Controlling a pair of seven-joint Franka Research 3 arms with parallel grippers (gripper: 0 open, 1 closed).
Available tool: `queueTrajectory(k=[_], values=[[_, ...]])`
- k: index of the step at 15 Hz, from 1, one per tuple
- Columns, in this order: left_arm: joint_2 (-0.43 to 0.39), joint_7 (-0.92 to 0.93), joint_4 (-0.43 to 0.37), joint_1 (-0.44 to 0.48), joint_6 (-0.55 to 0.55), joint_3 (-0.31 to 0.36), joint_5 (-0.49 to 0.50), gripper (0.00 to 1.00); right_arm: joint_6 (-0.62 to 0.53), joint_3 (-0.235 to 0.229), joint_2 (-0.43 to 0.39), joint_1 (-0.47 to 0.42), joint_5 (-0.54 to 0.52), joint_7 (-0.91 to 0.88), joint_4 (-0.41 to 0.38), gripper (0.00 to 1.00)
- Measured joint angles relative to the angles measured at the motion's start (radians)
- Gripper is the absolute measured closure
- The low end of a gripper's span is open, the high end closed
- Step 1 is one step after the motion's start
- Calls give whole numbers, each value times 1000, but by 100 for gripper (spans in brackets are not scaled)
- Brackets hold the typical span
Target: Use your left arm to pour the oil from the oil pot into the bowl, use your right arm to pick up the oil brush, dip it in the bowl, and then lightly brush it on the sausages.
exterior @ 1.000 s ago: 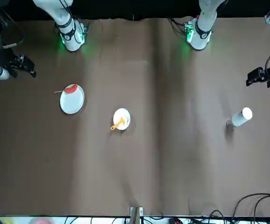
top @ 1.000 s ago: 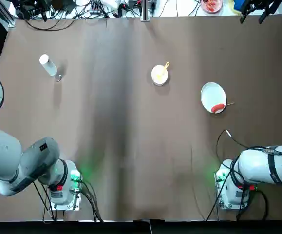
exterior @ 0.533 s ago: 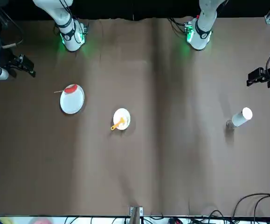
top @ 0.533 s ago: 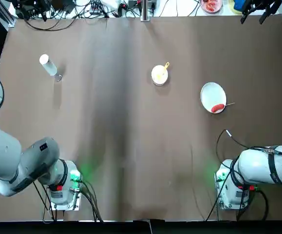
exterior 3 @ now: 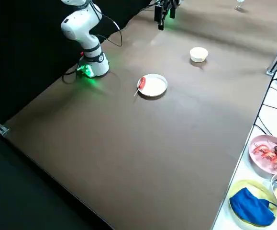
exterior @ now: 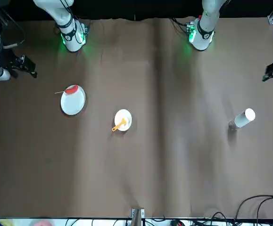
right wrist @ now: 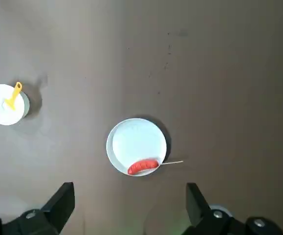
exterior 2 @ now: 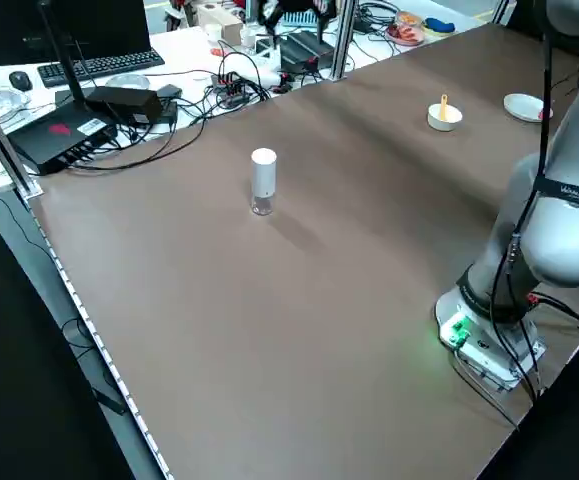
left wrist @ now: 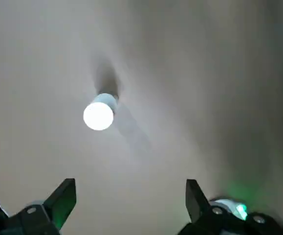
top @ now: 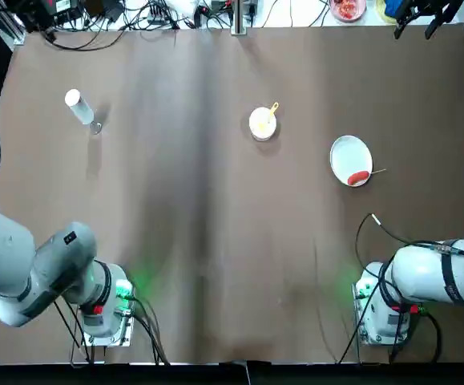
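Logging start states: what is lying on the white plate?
A red sausage lies at the plate's rim, its thin stick poking out past the edge. The part of the plate beneath the sausage is hidden.

1. A brown worktop (top: 215, 241) fills most of every view.
2. A flat white plate (top: 349, 156) lies on it toward the right side.
3. Past the far edge lie tangled black cables (top: 127, 20).
4. A keyboard (exterior 2: 94, 65) sits off the worktop on a white surface.
5. A pink plate of food (exterior 3: 268, 152) and a blue cloth (exterior 3: 250, 207) rest beside the worktop.
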Motion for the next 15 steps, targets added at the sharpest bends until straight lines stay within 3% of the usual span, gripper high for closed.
queueTrajectory(k=[3, 7, 10, 15], values=[[25, 201, 0, 68, 34, 2, -28, 1, 12, 4, 5, 17, 1, 0, 2, 0], [66, 303, 0, 101, 104, 2, -126, 1, 13, 8, 22, 36, 11, 0, 8, 0], [115, 539, 0, 134, 143, 2, -246, 1, 14, 8, 39, 49, 16, 0, 12, 0], [287, 957, 37, 205, 174, 4, -390, 1, 18, 8, 73, 74, 21, 0, 21, 0]])
